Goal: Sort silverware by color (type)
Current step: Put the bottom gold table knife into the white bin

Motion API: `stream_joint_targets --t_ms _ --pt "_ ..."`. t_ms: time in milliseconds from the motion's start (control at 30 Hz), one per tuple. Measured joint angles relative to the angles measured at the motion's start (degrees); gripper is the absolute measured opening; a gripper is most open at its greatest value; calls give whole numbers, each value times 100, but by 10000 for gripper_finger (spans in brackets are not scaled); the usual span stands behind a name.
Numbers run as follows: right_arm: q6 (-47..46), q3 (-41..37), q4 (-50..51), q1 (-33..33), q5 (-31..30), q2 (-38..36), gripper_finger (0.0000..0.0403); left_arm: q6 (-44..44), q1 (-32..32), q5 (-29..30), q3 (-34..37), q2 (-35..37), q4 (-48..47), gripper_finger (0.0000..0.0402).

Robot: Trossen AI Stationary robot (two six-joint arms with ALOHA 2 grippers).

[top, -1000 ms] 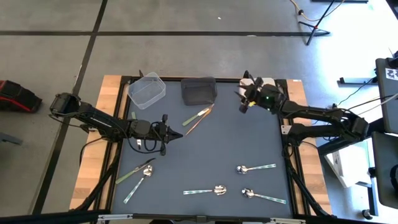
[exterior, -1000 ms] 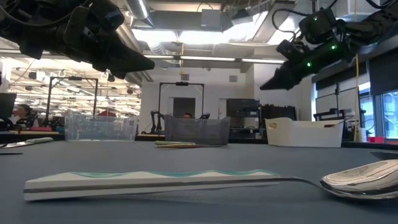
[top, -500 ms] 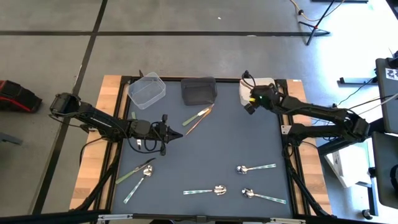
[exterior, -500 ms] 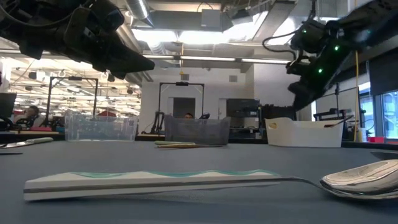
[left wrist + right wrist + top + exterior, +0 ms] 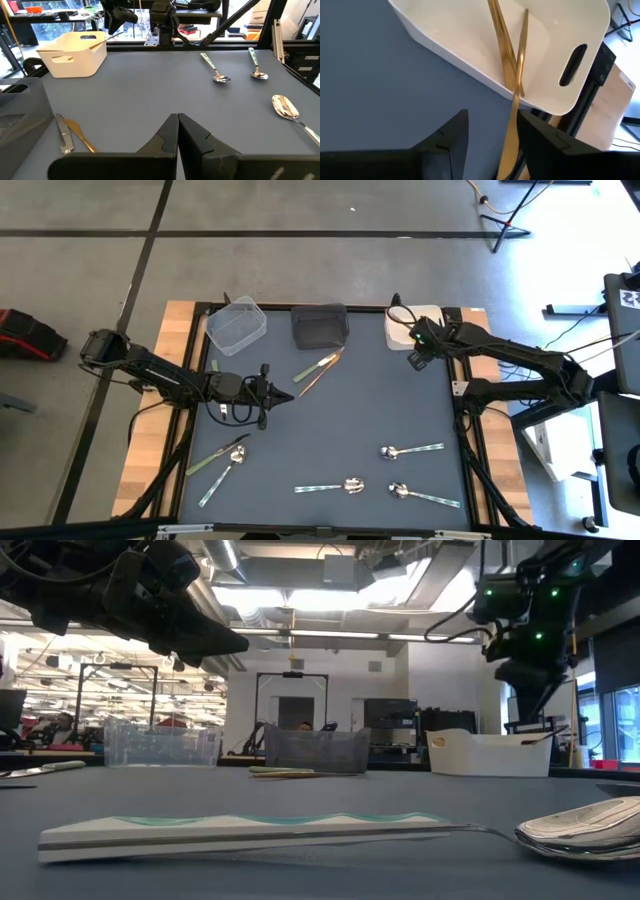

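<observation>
My right gripper (image 5: pixel 492 145) hangs open at the near edge of the white bin (image 5: pixel 415 323), pointing steeply down. Two slim copper-orange pieces cross at the bin's rim (image 5: pixel 519 92). One (image 5: pixel 497 30) lies in the bin. The other (image 5: pixel 512 125) runs from the bin out over the rim and shows between my fingers. My left gripper (image 5: pixel 290 396) hovers shut above the table's left middle. Silver spoons (image 5: pixel 410 450) (image 5: pixel 345 486) (image 5: pixel 425 497) lie near the front. An olive-green piece (image 5: pixel 215 455) and a spoon (image 5: pixel 222 475) lie at the front left. My right gripper has its fingers on either side of the longer copper-orange piece (image 5: pixel 510 145), which shows close against one finger (image 5: pixel 540 140). A gap shows on its other side. Whether that finger touches it, I cannot tell. The piece's far end is inside the white bin.
A clear bin (image 5: pixel 236 323) and a dark bin (image 5: pixel 320 325) stand along the far edge. A green piece and a copper-orange piece (image 5: pixel 320 370) lie just in front of the dark bin. The table's middle is bare grey mat (image 5: pixel 360 410).
My right gripper has tipped from pointing toward the table's left to pointing steeply down. It has also rolled and shifted a little toward the table's right edge, beside the white bin.
</observation>
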State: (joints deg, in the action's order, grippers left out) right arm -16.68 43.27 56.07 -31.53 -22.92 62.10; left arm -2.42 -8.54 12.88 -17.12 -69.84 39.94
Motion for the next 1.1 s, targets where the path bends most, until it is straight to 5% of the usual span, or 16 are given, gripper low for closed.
stream_joint_targets --t_ms 633,1100 --pt "-291 0 92 0 -1071 1872 154 3 0 9 0 -2 82 0" --pt "-263 187 637 0 -1300 2033 129 7 0 11 0 -1 86 0"
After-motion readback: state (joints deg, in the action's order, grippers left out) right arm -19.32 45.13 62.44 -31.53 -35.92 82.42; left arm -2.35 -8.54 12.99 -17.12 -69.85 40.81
